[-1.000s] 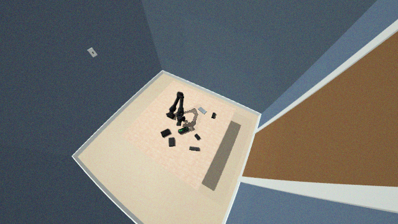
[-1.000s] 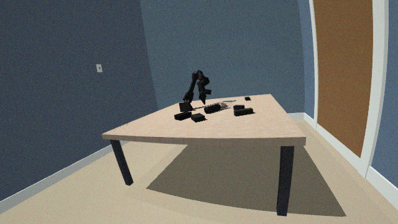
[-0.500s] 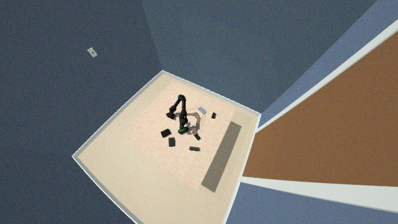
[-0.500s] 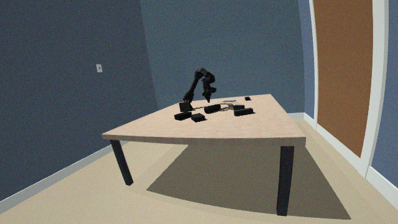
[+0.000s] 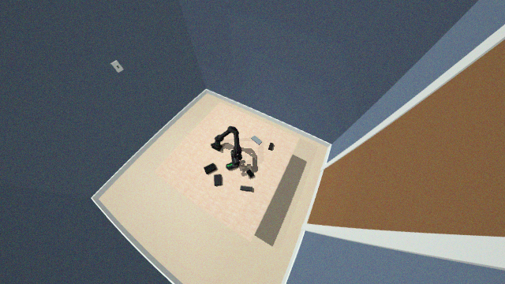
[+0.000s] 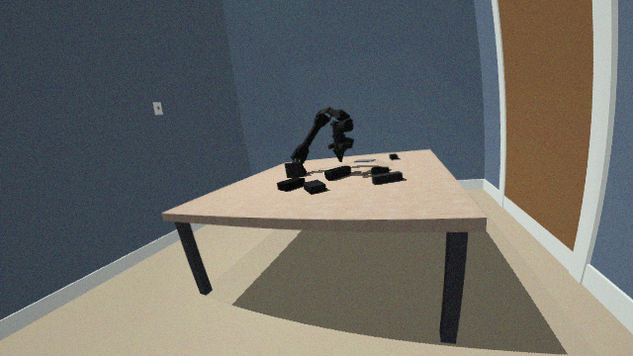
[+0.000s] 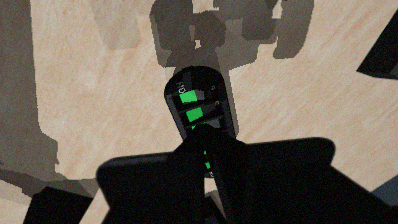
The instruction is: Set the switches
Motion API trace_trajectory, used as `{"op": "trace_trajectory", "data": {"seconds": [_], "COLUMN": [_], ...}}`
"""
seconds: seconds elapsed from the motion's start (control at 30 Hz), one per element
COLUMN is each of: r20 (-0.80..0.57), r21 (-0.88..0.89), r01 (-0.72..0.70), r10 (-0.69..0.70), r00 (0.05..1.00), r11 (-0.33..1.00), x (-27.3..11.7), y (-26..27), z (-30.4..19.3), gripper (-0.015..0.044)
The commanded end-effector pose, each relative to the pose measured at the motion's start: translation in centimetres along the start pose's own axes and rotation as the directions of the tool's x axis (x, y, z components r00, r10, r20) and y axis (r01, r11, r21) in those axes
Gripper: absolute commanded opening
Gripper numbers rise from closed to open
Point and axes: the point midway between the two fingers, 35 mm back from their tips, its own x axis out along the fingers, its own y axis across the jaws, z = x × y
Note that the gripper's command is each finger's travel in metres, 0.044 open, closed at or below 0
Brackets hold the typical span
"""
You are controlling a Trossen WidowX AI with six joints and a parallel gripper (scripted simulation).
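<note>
One black arm (image 5: pixel 236 138) (image 6: pixel 311 134), bent over the table (image 5: pixel 189 166) (image 6: pixel 316 207) (image 7: pixel 100 110); jaws (image 5: pixel 236 162) (image 6: pixel 340 159), together with nothing between them, pointing down above the controller unit; one controller unit (image 5: pixel 226 167) (image 6: pixel 337 173) (image 7: pixel 202 102), dark, on the table, switches up, several green ends visible, some switches hidden by the jaws; two dark blocks (image 5: pixel 210 169) (image 6: pixel 291 184) near it; one pale flat plate (image 5: pixel 256 140) (image 6: pixel 365 160), lying well apart from the unit
</note>
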Motion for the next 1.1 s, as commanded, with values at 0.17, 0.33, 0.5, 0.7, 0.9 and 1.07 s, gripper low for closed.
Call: {"op": "trace_trajectory", "data": {"seconds": [0.17,0.33,0.5,0.7,0.9,1.07], "r20": [0.012,0.017,0.023,0.025,0.021,0.018], "r21": [-0.075,-0.112,-0.147,-0.165,-0.166,-0.167], "r01": [-0.076,-0.119,-0.16,-0.182,-0.198,-0.213], "r10": [0.077,0.121,0.165,0.188,0.205,0.219], "r00": [0.997,0.992,0.986,0.982,0.979,0.976], "r11": [0.994,0.987,0.976,0.969,0.966,0.963], "x": [0.4,0.9,1.5,2.0,2.9,3.8], "y": [-2.5,-3.7,-4.7,-5.2,-5.3,-5.4], "z": [1.7,2.4,3.0,3.2,3.4,3.5], "gripper": [0.0,0.0,0.0,0.0,0.0,0.0]}}
